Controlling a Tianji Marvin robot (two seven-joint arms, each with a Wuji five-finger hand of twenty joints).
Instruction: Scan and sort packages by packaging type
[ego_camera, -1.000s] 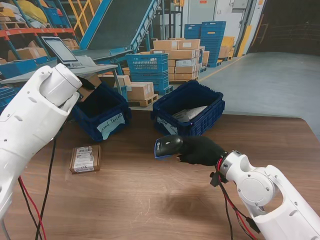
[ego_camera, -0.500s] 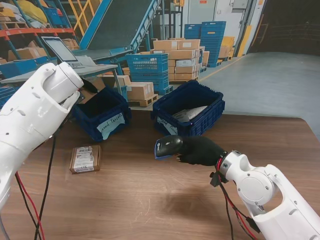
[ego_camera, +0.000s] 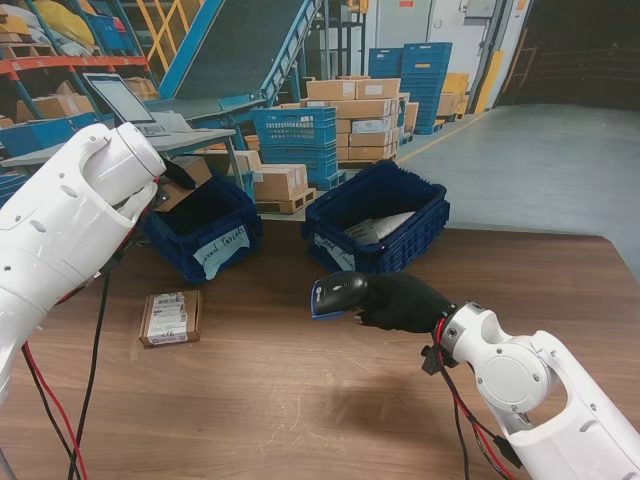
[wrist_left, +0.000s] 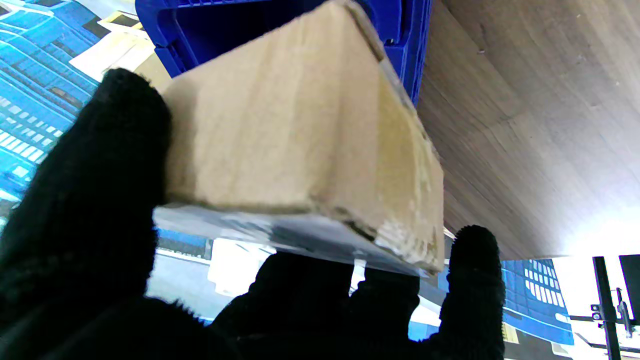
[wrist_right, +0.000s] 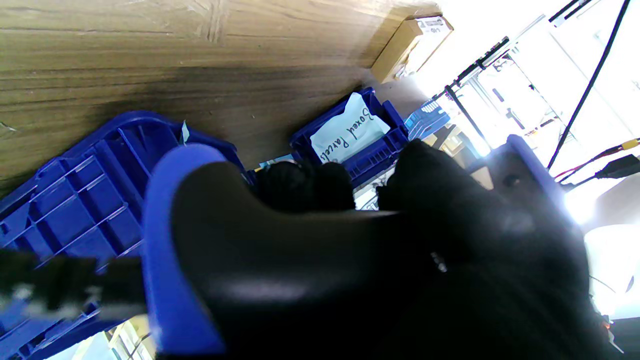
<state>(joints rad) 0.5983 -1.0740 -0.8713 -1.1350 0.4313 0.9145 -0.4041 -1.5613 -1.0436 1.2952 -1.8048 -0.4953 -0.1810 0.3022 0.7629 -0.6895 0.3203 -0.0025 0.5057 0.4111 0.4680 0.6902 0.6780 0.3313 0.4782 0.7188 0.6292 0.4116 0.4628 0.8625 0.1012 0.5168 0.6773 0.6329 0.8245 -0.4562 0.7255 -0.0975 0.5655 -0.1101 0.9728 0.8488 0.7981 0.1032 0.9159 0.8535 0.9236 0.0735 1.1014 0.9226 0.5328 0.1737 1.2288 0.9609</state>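
Note:
My left hand (ego_camera: 172, 172), in a black glove, is shut on a brown cardboard box (wrist_left: 300, 135), held over the left blue bin (ego_camera: 205, 232) labelled for boxed parcels; in the stand view only a corner of the cardboard box (ego_camera: 190, 180) shows past my forearm. My right hand (ego_camera: 400, 300) is shut on a black and blue barcode scanner (ego_camera: 335, 293), held above the table with its head towards the left. A second small cardboard box (ego_camera: 171, 317) with a white label lies flat on the wooden table (ego_camera: 300, 400). The right blue bin (ego_camera: 378, 215) holds a pale soft package (ego_camera: 378, 226).
Both bins stand along the table's far edge. Cables (ego_camera: 95, 360) (ego_camera: 455, 400) hang beside my left arm and trail from my right wrist. Behind the table are a laptop (ego_camera: 122, 100) on a desk, stacked cartons and blue crates.
My left hand has turned slightly, keeping the held box over the left bin. The right hand with the scanner has stayed in place.

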